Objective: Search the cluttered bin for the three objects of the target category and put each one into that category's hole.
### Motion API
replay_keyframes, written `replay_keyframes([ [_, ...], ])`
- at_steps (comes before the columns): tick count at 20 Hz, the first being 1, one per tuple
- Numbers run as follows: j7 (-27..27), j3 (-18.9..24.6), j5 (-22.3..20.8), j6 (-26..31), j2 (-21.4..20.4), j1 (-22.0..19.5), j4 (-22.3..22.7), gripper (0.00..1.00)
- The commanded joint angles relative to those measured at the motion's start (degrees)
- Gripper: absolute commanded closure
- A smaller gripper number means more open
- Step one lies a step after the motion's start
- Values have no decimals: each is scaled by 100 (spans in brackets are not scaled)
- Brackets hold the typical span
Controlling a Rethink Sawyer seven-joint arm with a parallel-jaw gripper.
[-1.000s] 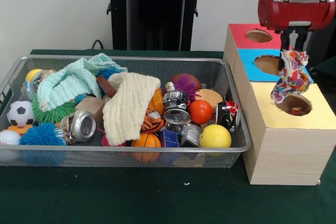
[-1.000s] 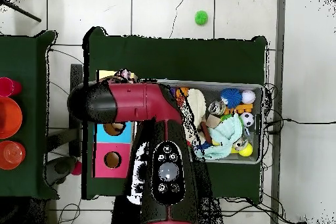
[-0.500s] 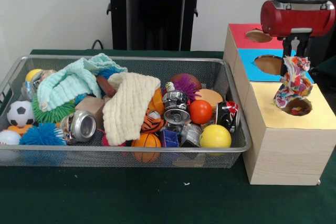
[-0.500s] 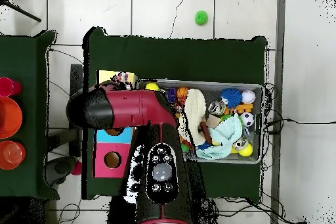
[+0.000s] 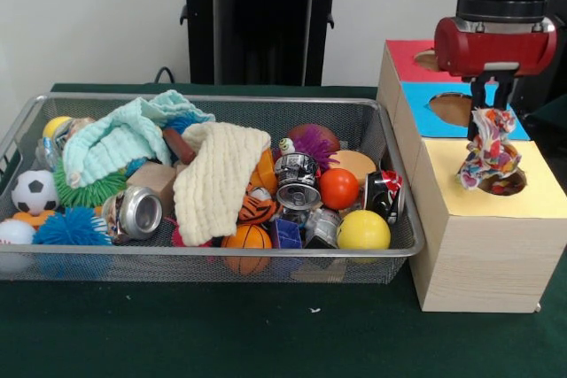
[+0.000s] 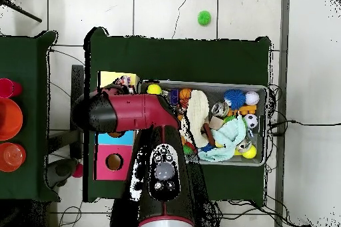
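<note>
My gripper hangs over the yellow section of the wooden sorting box, shut on the top of a multicoloured cloth. The cloth dangles with its lower end at the rim of the yellow hole. A mint cloth and a cream knitted cloth lie on the clutter in the wire bin. In the overhead view the red arm covers the gripper and part of the box; the yellow end, part of the blue section and the red section show.
The box also has a blue hole and a red hole behind the yellow one. The bin holds balls, cans, spiky toys and wooden blocks. Orange and red cups stand on a side table.
The gripper has sunk a little over the yellow section, and the cloth's lower end has come down to the yellow hole. The bin's contents have not moved.
</note>
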Motion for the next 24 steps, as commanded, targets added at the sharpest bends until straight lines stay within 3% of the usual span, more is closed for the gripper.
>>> replay_keyframes([
  [1, 1113, 49, 18, -256, 305, -68, 688, 100],
  [15, 1136, 195, 259, 92, 229, -97, 697, 100],
  [24, 1181, 395, 367, -350, 339, -206, 855, 100],
])
